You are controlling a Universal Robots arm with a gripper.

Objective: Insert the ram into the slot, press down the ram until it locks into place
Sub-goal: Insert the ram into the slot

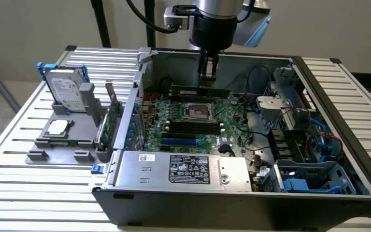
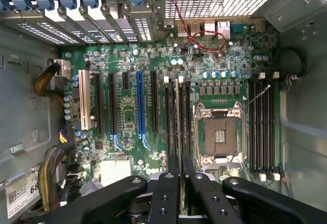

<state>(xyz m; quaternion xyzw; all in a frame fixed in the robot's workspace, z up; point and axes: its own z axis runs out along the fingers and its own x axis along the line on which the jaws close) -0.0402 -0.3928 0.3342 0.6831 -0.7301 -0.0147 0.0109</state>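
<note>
Gripper (image 1: pixel 206 76): fingers closed on ram (image 1: pixel 198 90), poised above slot (image 2: pixel 168 122) beside processor socket (image 2: pixel 218 132). Risk: slight skew likely jams ram against end clips.

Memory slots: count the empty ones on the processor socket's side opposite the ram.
4 slots, side by side along that edge of the processor socket; others may hide under the ram.
</note>
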